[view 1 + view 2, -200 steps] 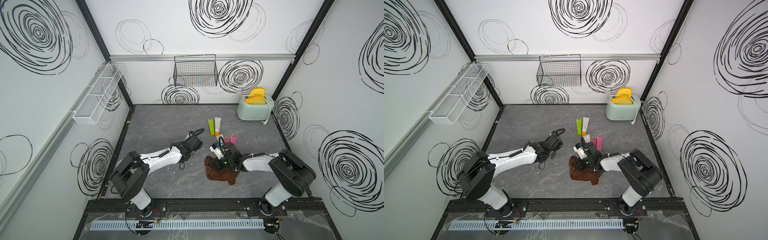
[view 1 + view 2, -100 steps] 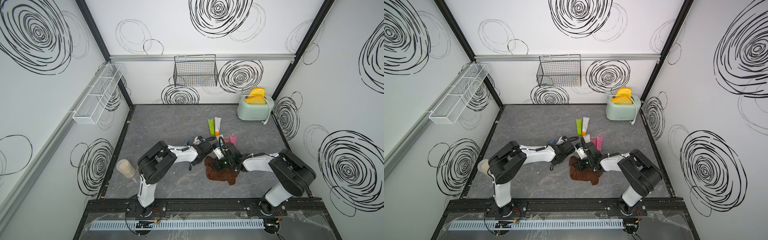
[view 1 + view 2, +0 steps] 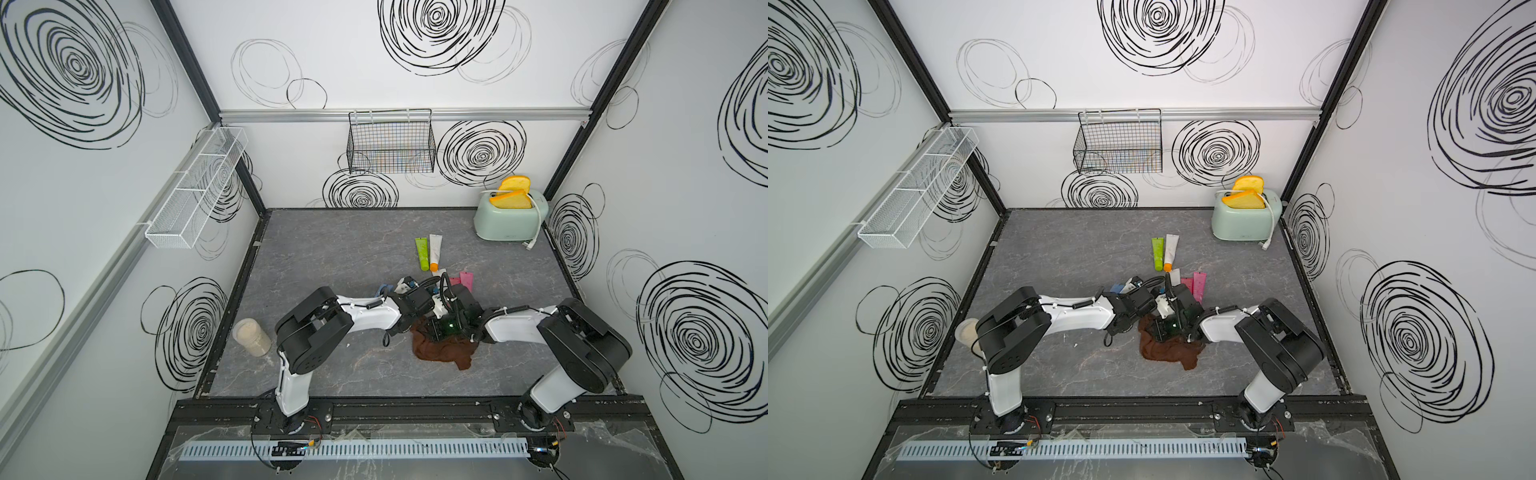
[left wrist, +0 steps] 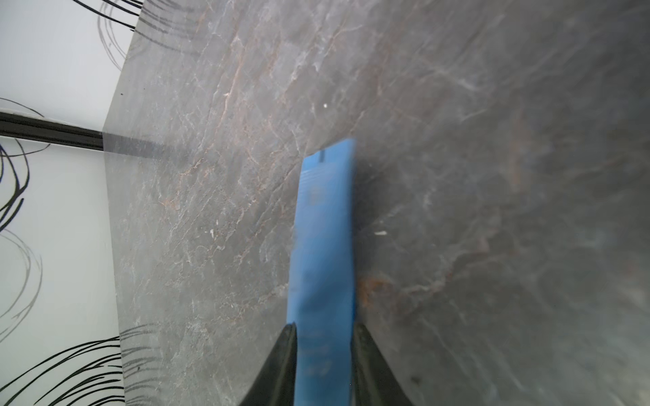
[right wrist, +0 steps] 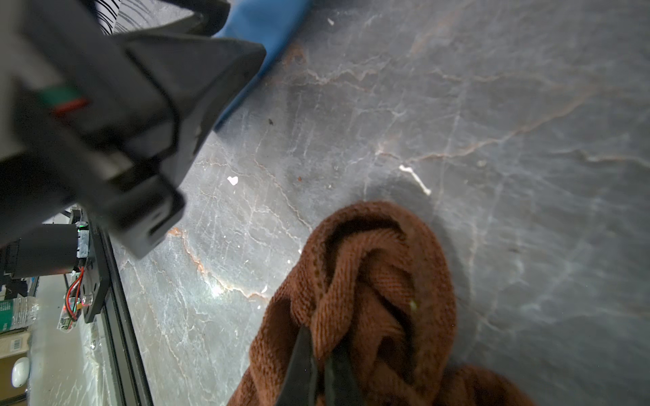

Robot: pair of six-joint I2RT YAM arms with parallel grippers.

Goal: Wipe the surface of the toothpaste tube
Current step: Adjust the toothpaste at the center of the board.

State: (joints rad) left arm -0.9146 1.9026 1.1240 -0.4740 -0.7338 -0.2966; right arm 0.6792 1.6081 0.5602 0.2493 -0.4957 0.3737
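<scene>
A blue toothpaste tube (image 4: 323, 246) lies flat on the grey table, and shows partly in both top views (image 3: 382, 287) (image 3: 1117, 287). My left gripper (image 4: 323, 327) is open, one finger on each side of the tube and close against its edges. A corner of the tube (image 5: 267, 21) also shows in the right wrist view, under the left gripper's black body. My right gripper (image 5: 320, 337) is shut on a fold of the brown cloth (image 5: 380, 281). The cloth (image 3: 440, 353) lies bunched on the table just in front of the two wrists.
Behind the grippers lie a green tube (image 3: 422, 253), a white tube with an orange cap (image 3: 435, 251) and pink tubes (image 3: 466, 279). A mint toaster (image 3: 507, 220) stands back right, a jar (image 3: 251, 336) at the left edge. A wire basket (image 3: 390, 145) hangs on the back wall.
My left arm has swung in to the right until its gripper sits over the blue tube, and its jaws have parted. The jar it hid now shows. The right arm holds still.
</scene>
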